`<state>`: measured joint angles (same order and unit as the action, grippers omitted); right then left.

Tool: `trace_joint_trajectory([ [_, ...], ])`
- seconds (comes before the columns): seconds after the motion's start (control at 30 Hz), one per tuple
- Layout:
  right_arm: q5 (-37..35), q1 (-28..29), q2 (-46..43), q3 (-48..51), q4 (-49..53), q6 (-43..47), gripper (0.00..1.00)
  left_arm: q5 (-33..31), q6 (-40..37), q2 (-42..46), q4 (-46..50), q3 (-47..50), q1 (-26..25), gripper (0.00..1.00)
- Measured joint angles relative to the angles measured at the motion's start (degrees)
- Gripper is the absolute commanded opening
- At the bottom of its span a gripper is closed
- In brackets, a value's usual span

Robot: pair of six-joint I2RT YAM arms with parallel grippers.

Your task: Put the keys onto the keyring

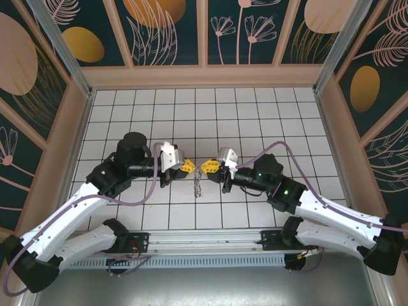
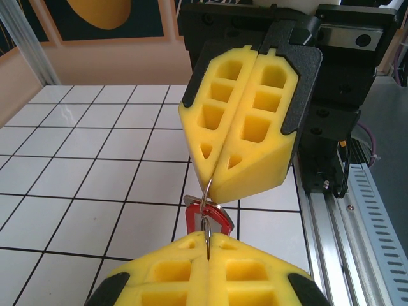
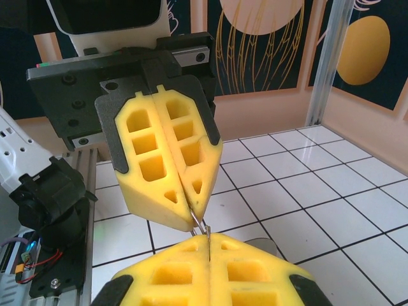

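Left gripper [image 2: 207,245] closed, pinching keyring [image 2: 204,201] wire; right gripper [image 2: 213,188] closed on same wire; red-tagged key [image 2: 220,220] hanging between.

I see the keyring [image 2: 204,197], a thin wire loop, edge-on just past the left claw [image 2: 207,245], which pinches its near end. The red-tagged key [image 2: 217,220] hangs on the loop there, and plain keys [image 1: 197,185] dangle below.

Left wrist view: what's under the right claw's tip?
A red-tagged key on a thin wire, pinched by the shut right claw and left claw. The left claw covers its lower part.
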<state>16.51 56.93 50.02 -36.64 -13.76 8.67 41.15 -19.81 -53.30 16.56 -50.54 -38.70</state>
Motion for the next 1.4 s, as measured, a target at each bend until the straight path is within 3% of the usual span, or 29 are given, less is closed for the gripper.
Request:
trace_joint_trajectory([
  [1.4,1.70,-0.37,-0.37,0.81,-0.39,-0.68,0.00,0.02,-0.02,0.00,0.17,0.00,0.00,0.00],
])
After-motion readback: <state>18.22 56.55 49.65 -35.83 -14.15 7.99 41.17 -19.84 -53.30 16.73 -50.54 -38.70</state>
